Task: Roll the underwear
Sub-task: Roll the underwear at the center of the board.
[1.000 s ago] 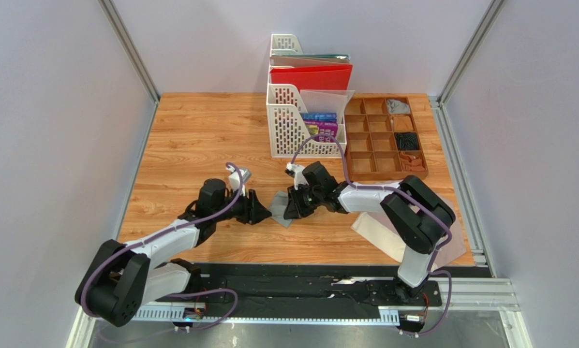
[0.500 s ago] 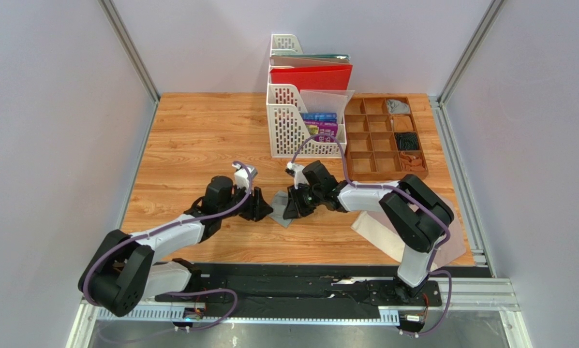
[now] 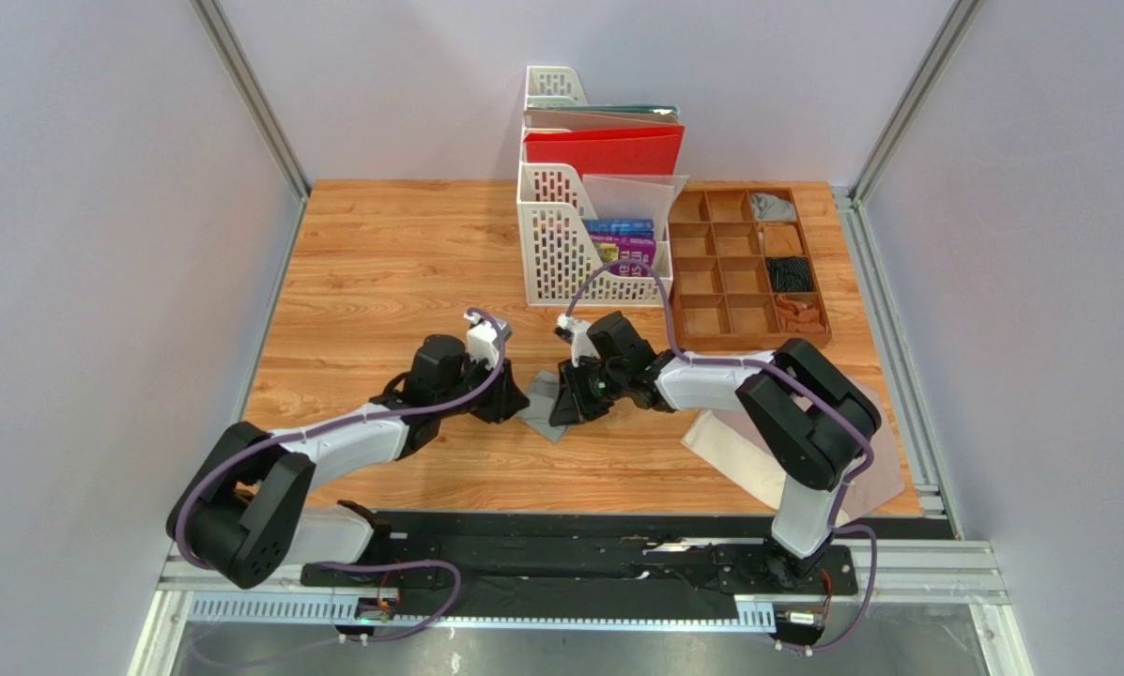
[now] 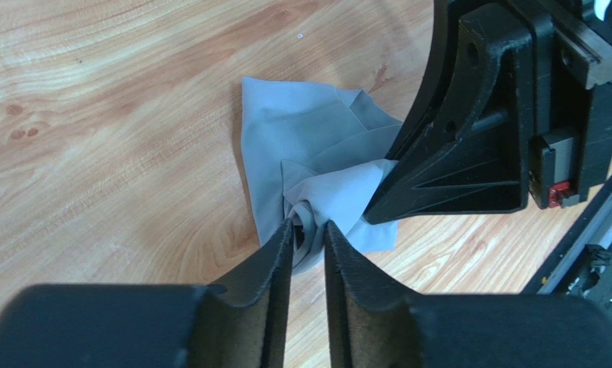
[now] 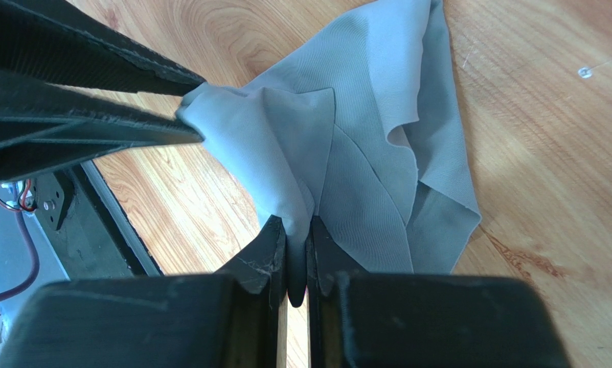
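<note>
**Grey garment pinched from both sides at mid-surface**

Pale lilac walls (image 3: 130,211) close in a wood-grain surface (image 3: 370,268). At its far side stand a white file rack (image 3: 567,240) holding a red folder (image 3: 603,148) and, just beside it, a wooden compartment tray (image 3: 748,341).

From overhead, the grey underwear (image 3: 542,418) is only a small patch between the two black heads. The wrist cameras show more. It lies crumpled on the wood with creased flaps, its middle drawn up off the surface. The left pincer (image 4: 309,224) has its fingers nearly together, nipping a small bunched curl of the cloth. The right pincer (image 5: 297,222) has its fingers pressed on a raised fold, which runs taut to the opposite tips.

Only the overhead view shows the pale garment (image 3: 716,440), lying flat near the right arm's base and partly under that arm.

The left arm stretches low from the near-left corner. The right arm folds at the elbow, its forearm reaching left. The heads meet nearly tip to tip.
</note>
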Controlling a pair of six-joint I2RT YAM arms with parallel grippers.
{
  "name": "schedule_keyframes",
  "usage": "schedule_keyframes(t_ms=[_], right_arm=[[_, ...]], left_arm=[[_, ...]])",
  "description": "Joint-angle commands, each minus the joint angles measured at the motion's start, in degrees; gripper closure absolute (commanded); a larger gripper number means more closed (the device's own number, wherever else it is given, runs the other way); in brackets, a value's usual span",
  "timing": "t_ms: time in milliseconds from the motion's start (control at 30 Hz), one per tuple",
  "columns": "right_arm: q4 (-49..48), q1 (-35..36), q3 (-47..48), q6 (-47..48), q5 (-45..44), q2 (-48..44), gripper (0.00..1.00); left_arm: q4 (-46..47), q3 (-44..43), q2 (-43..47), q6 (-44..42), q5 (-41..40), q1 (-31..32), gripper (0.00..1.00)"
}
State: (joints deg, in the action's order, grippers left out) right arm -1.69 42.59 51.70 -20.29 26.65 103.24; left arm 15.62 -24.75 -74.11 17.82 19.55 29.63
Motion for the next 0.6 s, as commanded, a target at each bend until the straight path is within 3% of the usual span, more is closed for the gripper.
schedule_keyframes(t_ms=[0,67,100,167,300,433,467,567], right_arm=[[-0.3,-0.3,1.1,-1.1,1.1,-0.1,0.90],[-0.4,-0.3,0.8,-1.4,1.3,-0.8,0.85],[-0.3,-0.3,0.6,-1.4,1.3,-1.1,0.75],[0.6,-0.4,0.5,-1.4,1.1,-2.5,0.65],[3.6,-0.8,-0.4,-0.7,-0.6,-6.0,0.50],[6.8,-1.3,-1.3,0.0,-4.0,-9.6,0.45],[7.1,-1.4,-1.5,0.2,-4.8,-11.1,0.36],[9.0,-1.7,-1.8,0.0,-8.4,-13.1,0.35]], left_arm=[[1.6,-2.8,-1.6,-1.6,-0.1,0.5,0.80],[2.5,-3.3,-2.8,-1.6,0.4,0.6,0.91],[2.7,-3.6,-3.4,-1.6,0.7,0.6,0.94],[2.2,-4.9,-5.3,-1.6,0.5,0.6,1.00],[1.5,-6.8,-7.7,-1.0,0.1,0.6,1.00],[-1.7,-9.6,-9.8,-0.5,-0.8,0.6,1.00],[-2.1,-10.5,-10.2,-0.6,-0.8,0.6,1.00],[-2.9,-12.1,-11.7,-0.4,-0.2,0.6,1.00]])
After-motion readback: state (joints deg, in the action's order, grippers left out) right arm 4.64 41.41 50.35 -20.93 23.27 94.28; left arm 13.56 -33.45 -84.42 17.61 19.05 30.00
